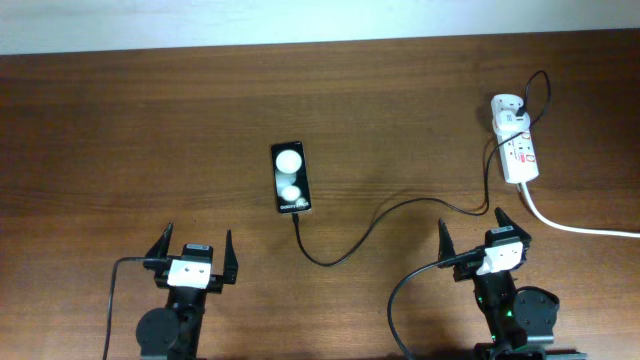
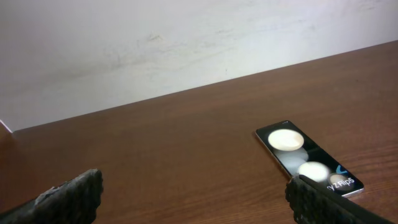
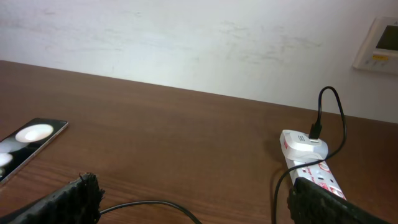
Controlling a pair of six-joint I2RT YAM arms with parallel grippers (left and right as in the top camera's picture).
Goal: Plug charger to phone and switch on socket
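Left pincer (image 1: pixel 198 238) and right pincer (image 1: pixel 472 222) both hang released and empty over the near table (image 1: pixel 120 130) edge, apparently staged for pickup, while the phone (image 1: pixel 291 177) lies flat mid-table, the plug tip of the charger (image 1: pixel 365 233) at its near end, cable trailing to the socket (image 1: pixel 517 148) at far right.

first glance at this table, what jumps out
The black phone lies in the middle of the wooden table, with two bright white patches on it. A thin black charger snakes from its near end to the white socket at the far right. The left gripper and right gripper sit open at the near edge.
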